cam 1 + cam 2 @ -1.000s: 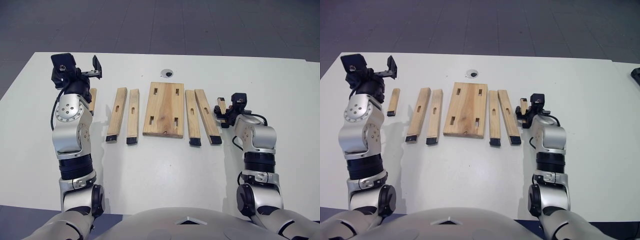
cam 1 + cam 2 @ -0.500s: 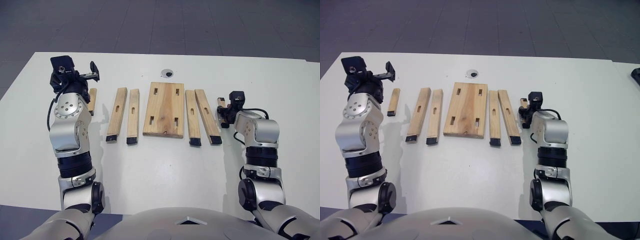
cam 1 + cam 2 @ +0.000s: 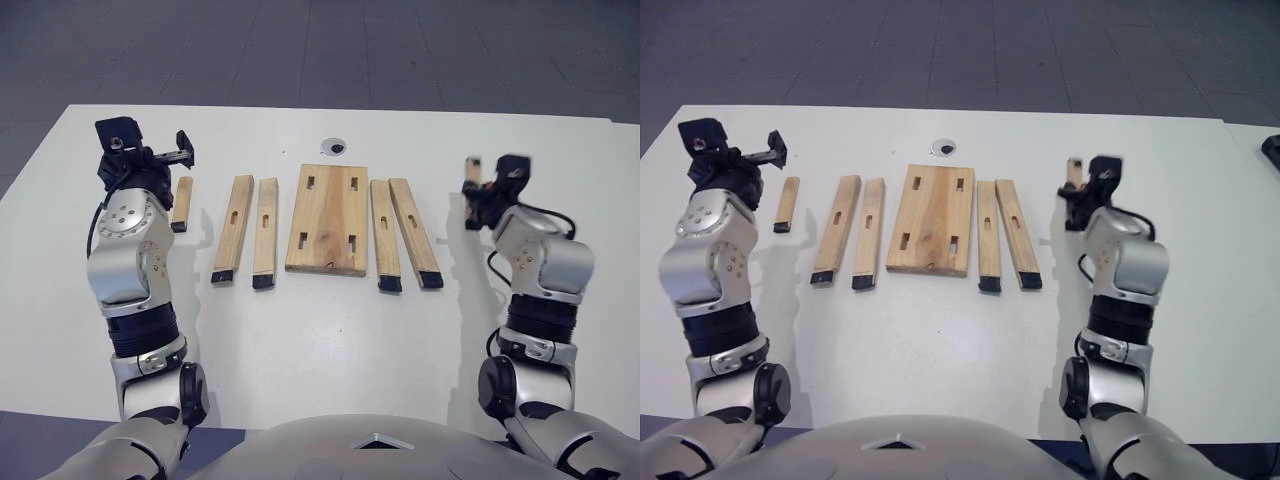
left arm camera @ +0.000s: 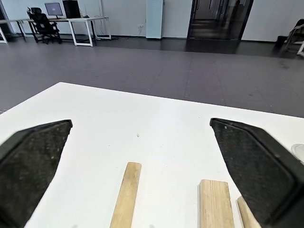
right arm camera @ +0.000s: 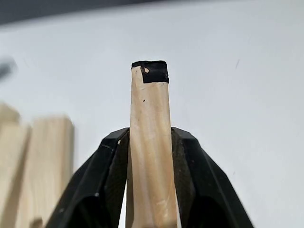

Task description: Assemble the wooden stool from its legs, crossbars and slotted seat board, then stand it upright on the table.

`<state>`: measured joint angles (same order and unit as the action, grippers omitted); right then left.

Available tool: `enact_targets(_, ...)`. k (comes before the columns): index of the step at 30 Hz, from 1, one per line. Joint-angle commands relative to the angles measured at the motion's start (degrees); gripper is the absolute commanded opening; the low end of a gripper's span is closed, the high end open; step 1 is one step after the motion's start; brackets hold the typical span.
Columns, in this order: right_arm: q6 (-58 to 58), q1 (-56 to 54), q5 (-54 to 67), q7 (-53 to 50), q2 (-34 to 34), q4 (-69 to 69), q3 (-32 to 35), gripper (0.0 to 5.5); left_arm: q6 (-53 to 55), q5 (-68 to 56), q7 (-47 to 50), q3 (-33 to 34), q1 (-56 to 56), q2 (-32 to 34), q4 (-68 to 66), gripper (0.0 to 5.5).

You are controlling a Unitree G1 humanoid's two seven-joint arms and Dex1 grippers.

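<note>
Clamping a short wooden stick (image 5: pixel 149 104), the right gripper (image 5: pixel 149 137) holds it above the table (image 3: pixel 320 340). The left gripper (image 4: pixel 140 126) hangs wide open near a second stick (image 4: pixel 126 194).

Bright even light, soft shadows

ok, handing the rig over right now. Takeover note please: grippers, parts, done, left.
Right gripper: shut on a short crossbar, held up off the table at the right of the layout.
Left gripper: open, hovering by the far end of the other crossbar, which lies flat at far left.
Seat board: flat in the middle, with two legs on its left and two more on its right, all lying flat.
Done: one crossbar picked up; nothing joined.
Left: fit crossbars to legs, legs into seat slots, stand the stool upright.
</note>
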<state>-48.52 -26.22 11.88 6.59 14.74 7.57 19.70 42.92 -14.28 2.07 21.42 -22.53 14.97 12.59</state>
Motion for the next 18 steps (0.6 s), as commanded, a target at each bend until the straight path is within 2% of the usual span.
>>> enact_targets(1, 10.3, -6.2, 5.2, 7.2, 1.4, 11.8, -3.0, 1.26, 3.4, -14.7, -9.3, 4.6, -5.7, 1.4, 6.3, 5.40)
enact_targets(4, 17.0, -7.7, 5.1, 12.1, 1.4, 15.1, -9.8, 1.26, 6.2, -27.8, -14.5, 5.3, -11.1, 0.9, 11.0, 5.40)
enact_targets(8, 24.6, -9.4, 2.9, 13.7, -2.3, 12.4, -17.8, 1.26, 9.0, -40.2, -17.1, 0.6, -16.3, -0.9, 14.6, 5.40)
enact_targets(12, 30.7, -9.6, -0.2, 12.8, -5.6, 10.0, -23.0, 1.26, 10.0, -45.6, -16.9, -4.7, -17.6, -1.6, 15.8, 5.40)
enact_targets(18, 34.4, -6.0, -1.7, 13.6, -6.4, 11.8, -26.7, 1.26, 8.5, -46.5, -11.1, -7.3, -19.6, -5.1, 9.3, 5.40)
